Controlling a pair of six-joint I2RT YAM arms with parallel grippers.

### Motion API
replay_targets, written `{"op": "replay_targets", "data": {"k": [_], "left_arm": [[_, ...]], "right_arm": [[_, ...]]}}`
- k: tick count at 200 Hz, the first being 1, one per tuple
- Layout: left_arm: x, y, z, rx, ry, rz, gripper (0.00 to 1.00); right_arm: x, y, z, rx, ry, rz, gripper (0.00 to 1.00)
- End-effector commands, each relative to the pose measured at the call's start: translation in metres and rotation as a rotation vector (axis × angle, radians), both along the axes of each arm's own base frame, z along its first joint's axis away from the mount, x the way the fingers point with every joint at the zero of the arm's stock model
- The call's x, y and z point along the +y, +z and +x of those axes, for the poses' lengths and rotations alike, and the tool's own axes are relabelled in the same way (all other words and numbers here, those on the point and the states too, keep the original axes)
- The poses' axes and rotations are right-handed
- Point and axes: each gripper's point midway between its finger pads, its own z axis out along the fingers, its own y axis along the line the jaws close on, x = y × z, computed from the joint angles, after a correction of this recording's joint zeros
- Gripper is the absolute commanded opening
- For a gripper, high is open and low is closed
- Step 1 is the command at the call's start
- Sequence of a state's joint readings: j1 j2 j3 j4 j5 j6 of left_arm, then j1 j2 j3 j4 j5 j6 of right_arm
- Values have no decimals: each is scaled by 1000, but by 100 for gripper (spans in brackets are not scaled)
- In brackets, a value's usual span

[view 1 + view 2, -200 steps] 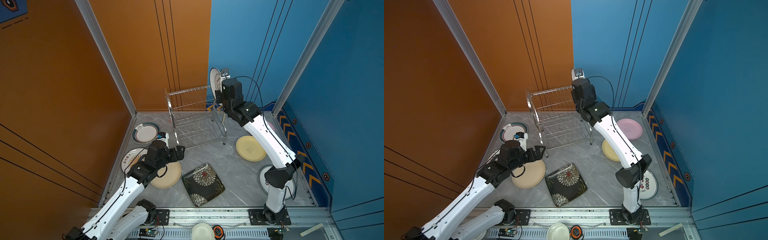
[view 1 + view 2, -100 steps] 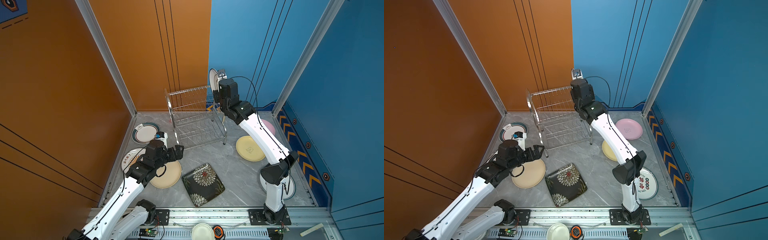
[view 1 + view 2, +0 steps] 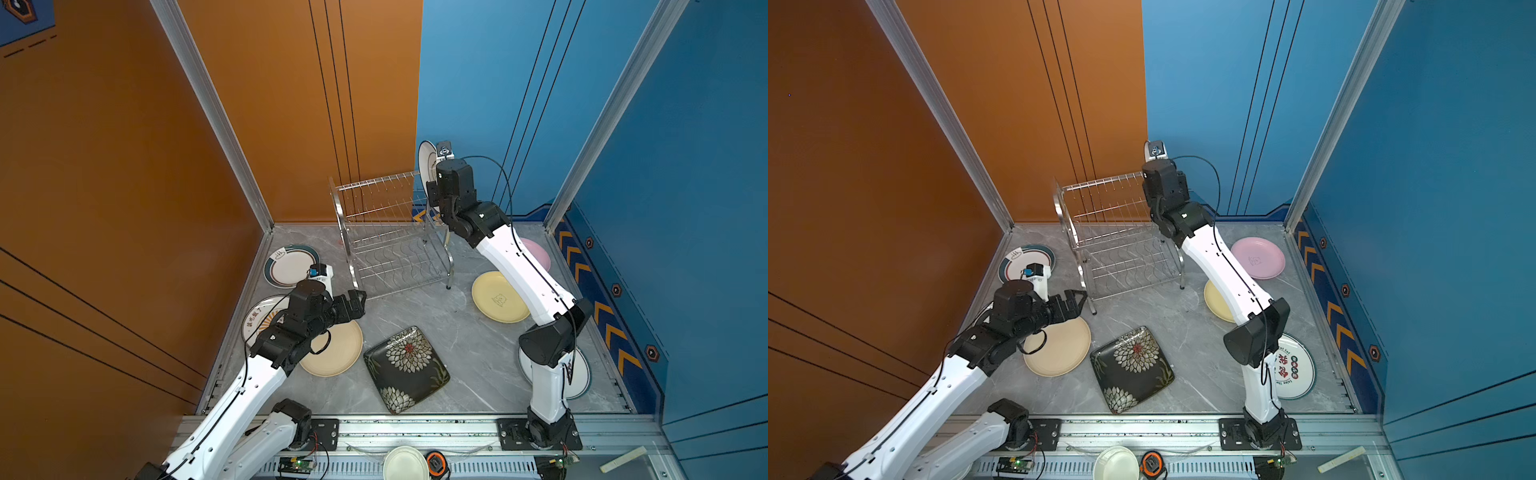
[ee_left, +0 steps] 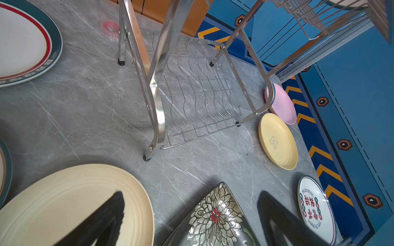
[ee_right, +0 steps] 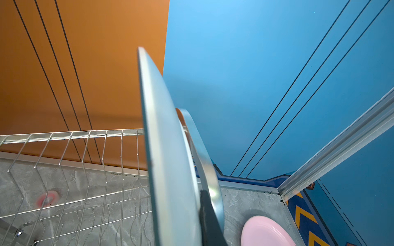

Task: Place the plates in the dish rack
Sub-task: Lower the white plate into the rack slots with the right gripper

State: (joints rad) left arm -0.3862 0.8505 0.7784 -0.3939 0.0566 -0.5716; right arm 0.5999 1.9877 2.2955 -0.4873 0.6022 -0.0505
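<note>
Right gripper [image 3: 432, 195] grips white plate [image 5: 170, 170], upright and edge-on, at the dish rack [image 3: 386, 232] top-shelf end. Curved side frame [image 5: 204, 159] sits just beside the plate rim, tight. Left gripper [image 3: 1074, 300] has jaws wide, holding nothing, over the cream plate [image 3: 1059, 353] edge, rack foot [image 4: 147, 157] just ahead. Red-lettered plate [image 3: 1293, 368]: text too small to read.

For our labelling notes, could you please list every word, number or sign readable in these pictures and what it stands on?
Red-lettered plate: large red Chinese characters and small rim lettering, too blurred to quote.
Orange-sunburst plate: dark characters along the rim, too small to read.
Teal-rimmed plate: rim lettering, blurred.
Pale yellow plate: tiny print under a drawing, unreadable.
Nothing can be quoted with certainty.
</note>
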Motion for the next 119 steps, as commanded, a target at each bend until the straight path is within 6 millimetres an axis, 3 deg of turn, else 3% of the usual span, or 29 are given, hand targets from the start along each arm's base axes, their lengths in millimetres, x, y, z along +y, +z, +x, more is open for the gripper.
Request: {"op": "replay_targets", "data": {"k": [1, 68, 95, 119], "left_arm": [[2, -6, -4, 12, -7, 10, 98], [3, -6, -4, 12, -1, 9, 98], [3, -6, -5, 10, -1, 6, 98], [3, -6, -6, 12, -2, 2, 98]], "right_arm": [[1, -6, 5, 4, 7, 41, 0], [6, -23, 6, 48, 28, 35, 0], [6, -24, 5, 55, 29, 30, 19], [5, -23, 3, 58, 28, 26, 28]]}}
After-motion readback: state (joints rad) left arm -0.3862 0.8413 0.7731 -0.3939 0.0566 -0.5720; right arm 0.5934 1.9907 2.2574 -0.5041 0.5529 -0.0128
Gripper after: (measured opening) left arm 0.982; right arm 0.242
